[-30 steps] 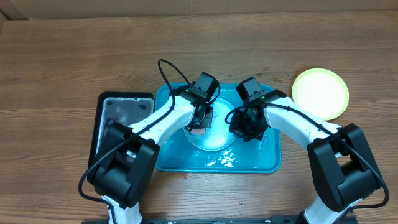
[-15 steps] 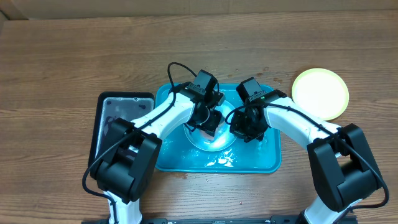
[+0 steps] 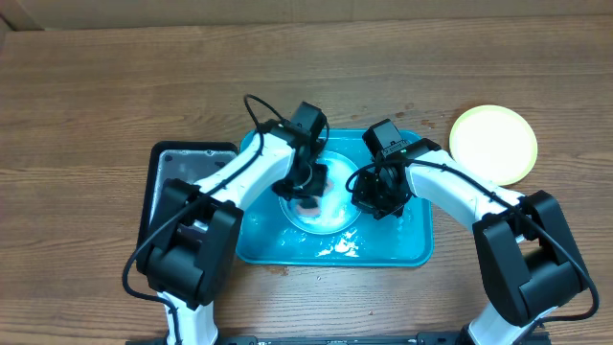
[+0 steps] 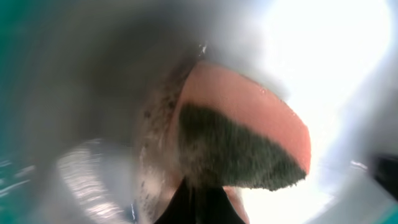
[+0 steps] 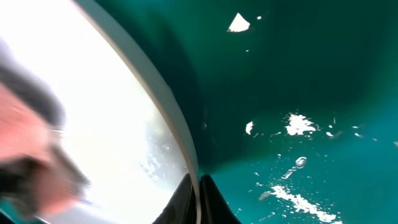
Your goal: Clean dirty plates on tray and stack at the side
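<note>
Pink foam backed with a coarse dark green scouring face: sponge (image 4: 242,140), pinched in the left gripper (image 3: 308,184), jaws pressed together on it. Rounded wedge in shape, grainy on the green side, smooth on the pink, pushed down onto the pale glossy centre of the plate (image 3: 330,217). Left wrist tipped steeply down over the plate's left half, white forearm reaching in from the near left, black cable (image 3: 254,105) looped above it.

Thin light blue rim nipped by the right gripper (image 5: 198,198), jaws closed tight on the plate's right edge, one dark fingertip on each side of it. Right wrist bent down and inward, white forearm slanting in from the near right.

Round, shallow, wet plate lying flat in the middle of the tray (image 3: 407,251): turquoise plastic, rectangular, rounded corners, raised rim, slick with water and white glints along the near side. Black tray (image 3: 182,177) just beside its left edge, grey and shiny inside. Yellow-green plate (image 3: 493,144), round with a whitish centre, on the brown wooden table (image 3: 96,96) near the tray's far right corner, apart from it
</note>
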Robot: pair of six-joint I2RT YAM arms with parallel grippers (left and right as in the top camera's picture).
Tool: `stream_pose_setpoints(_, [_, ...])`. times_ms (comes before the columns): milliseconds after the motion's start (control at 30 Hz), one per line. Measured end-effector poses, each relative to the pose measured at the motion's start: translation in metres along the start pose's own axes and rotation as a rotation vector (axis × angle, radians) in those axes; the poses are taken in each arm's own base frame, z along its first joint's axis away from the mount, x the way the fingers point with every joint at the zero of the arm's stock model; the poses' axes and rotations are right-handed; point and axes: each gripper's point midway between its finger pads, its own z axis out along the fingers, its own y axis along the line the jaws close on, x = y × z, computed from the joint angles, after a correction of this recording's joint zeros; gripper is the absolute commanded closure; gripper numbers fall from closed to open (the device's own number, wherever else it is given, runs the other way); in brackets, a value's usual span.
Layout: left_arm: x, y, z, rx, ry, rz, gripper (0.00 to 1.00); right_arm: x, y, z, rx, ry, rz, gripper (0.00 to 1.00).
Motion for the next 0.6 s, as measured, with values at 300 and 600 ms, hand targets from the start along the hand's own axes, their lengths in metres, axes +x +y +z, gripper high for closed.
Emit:
stream_pose_setpoints(300, [-0.036, 0.03, -0.061, -0.174, -0.122, -0.074, 0.96, 0.002, 0.0, 0.0, -0.002, 0.007, -0.006, 0.96])
stream_pose_setpoints(600, [-0.015, 0.06, -0.14, -0.369, -0.138, -0.172, 0.96, 0.001, 0.0, 0.0, -0.003, 0.004, -0.047, 0.96])
